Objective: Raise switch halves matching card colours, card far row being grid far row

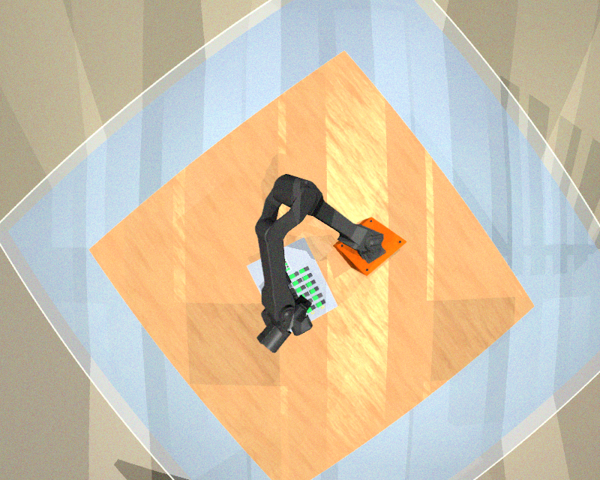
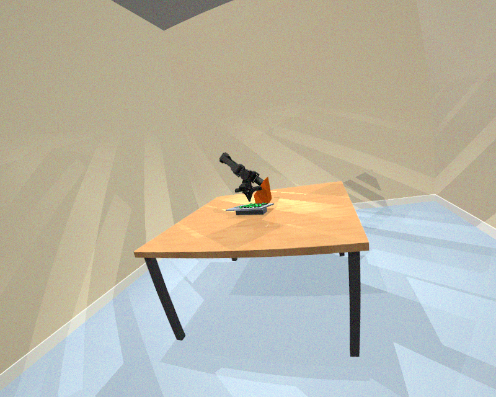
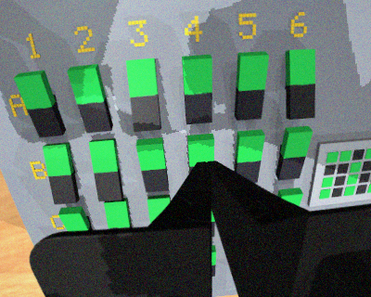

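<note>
The switch panel [image 1: 295,252] [image 2: 231,209] [image 3: 333,107] carries rows of green-and-dark rocker switches, with columns 1 to 6 and rows A, B and C labelled in the wrist view. My gripper [image 2: 249,200] [image 3: 206,171] is shut and empty, its tips above the panel; in the wrist view they cover the dark half of switch B4 [image 3: 201,146]. Switches A1 [image 3: 34,90] and A6 [image 3: 300,67] are in full view; which ends are raised is hard to tell. The card [image 3: 315,190] shows four rows; its right side is cut off. Its far row starts green, green, dark, green. The fingers hide most lower switches.
The panel sits on a dark base [image 2: 250,211] on the wooden table [image 1: 394,335] [image 2: 308,231]. The arm's orange base plate [image 1: 388,247] [image 2: 263,194] stands beside the panel. The arm crosses over part of the panel in the top view. Patchy shadows fall across the panel.
</note>
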`<action>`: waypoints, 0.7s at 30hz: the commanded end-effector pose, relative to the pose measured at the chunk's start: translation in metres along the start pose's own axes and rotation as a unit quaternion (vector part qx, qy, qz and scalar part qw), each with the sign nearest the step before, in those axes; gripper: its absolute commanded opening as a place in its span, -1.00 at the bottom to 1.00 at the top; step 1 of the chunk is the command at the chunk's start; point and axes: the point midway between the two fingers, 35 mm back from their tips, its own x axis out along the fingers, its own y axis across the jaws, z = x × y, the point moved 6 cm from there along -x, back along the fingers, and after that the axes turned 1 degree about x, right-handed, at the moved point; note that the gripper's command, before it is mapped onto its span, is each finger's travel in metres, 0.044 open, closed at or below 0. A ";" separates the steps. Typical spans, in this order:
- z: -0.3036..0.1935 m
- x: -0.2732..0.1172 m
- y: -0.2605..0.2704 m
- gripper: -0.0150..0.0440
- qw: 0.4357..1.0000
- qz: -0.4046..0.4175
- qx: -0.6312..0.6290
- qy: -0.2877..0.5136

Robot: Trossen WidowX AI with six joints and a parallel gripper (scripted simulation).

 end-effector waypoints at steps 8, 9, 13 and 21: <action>-0.002 0.015 -0.001 -0.49 1.000 -0.002 -0.004 0.004; -0.002 0.017 -0.001 -0.49 1.000 -0.002 -0.004 0.004; -0.002 0.023 -0.001 -0.49 1.000 -0.002 -0.004 0.004; -0.002 0.024 -0.001 -0.49 1.000 -0.002 -0.004 0.004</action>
